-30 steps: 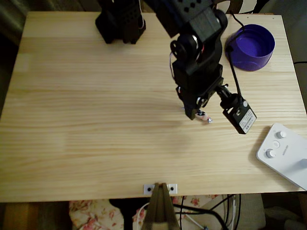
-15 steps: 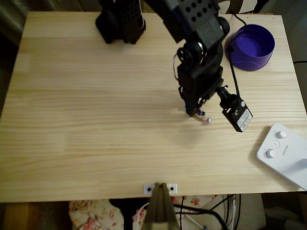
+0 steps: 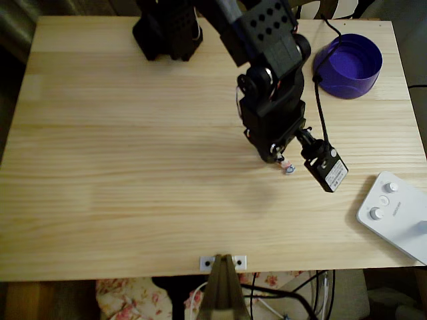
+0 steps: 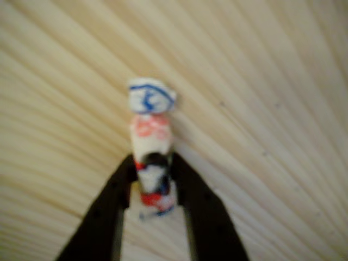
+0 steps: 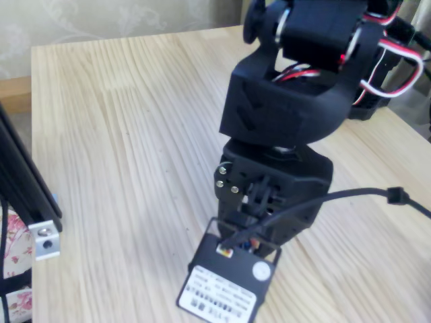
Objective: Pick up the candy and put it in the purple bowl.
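Observation:
In the wrist view the candy, a small white wrapped sweet with red, blue and dark markings, stands between the two black fingers. My gripper is shut on its lower half, and the twisted top end sticks out past the tips. Seen from overhead, the candy peeks out just below the gripper, right of the table's middle. The purple bowl sits apart at the back right corner with nothing inside. From the fixed view, the arm's black body hides the candy.
A white box with knobs lies at the front right edge. The arm's black base stands at the back edge. The wrist camera and its cable hang right of the gripper. Bare wooden table stretches to the left.
The arm has shifted slightly left and forward across the table. The candy has stayed in about the same place.

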Available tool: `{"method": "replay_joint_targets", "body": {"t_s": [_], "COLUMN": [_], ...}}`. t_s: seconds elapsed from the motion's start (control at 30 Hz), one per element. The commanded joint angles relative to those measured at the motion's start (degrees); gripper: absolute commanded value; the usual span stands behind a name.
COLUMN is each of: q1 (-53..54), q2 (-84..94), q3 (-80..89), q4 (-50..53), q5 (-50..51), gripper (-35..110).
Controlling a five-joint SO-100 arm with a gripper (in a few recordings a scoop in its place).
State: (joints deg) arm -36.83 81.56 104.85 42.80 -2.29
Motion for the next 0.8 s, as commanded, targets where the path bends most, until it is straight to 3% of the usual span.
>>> {"method": "replay_joint_targets", "body": {"t_s": [0.0,0.47,0.77], "q1": [0.0,0.1,-11.4], "q2": [1.8,16.7,32.2], "q3": [1.1,-0.5,-5.9], "q4": [0.6,9.1,18.1], "q5": [-1.0,0.7,3.3], "gripper": [3,-1,-1]}}
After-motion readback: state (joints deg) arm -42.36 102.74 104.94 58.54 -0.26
